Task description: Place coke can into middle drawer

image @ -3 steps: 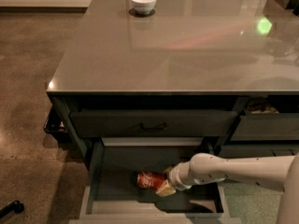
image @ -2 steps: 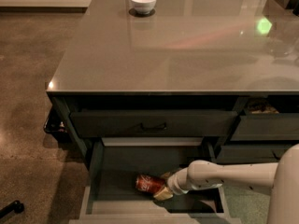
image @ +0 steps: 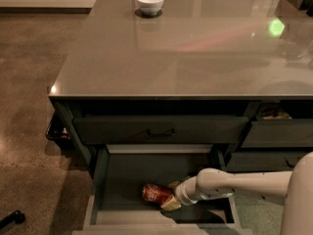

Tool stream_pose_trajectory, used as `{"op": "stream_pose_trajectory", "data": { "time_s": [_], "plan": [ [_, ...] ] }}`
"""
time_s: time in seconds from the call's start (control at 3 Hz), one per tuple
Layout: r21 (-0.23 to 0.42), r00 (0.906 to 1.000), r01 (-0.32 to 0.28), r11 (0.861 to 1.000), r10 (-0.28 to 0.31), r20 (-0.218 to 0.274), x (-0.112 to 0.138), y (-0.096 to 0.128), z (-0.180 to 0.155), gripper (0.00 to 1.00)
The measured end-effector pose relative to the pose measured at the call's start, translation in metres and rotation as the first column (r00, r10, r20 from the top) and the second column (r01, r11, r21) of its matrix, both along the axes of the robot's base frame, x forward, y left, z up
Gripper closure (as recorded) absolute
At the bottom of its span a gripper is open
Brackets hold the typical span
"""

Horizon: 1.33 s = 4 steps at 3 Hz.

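Am seeing coke can lying sideways on middle drawer floor, gripper touching its right end. Cannot tell whether clamped or released. Am planning full release, then straight withdrawal without rolling can.

coke can in middle drawer, hand at its right

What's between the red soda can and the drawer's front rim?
Camera view: bare dark floor between the red aluminium coke can and grey-green middle drawer's front rim. The gripper sits at can's right end.
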<state>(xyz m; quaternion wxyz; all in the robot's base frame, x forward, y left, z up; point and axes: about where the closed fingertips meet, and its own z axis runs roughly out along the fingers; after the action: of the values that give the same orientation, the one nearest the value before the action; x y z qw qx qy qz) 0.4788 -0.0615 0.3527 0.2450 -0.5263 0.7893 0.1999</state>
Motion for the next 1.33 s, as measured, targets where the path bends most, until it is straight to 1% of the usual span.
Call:
{"op": "stream_pose_trajectory", "data": {
  "time_s": [1.0, 1.33],
  "plan": [
    [0.000, 1.0000, 0.000, 1.000, 0.000, 0.000, 0.0000, 0.0001, 0.0000, 0.12],
    [0.000, 1.0000, 0.000, 1.000, 0.000, 0.000, -0.0001, 0.0001, -0.0001, 0.00]
  ]
}}
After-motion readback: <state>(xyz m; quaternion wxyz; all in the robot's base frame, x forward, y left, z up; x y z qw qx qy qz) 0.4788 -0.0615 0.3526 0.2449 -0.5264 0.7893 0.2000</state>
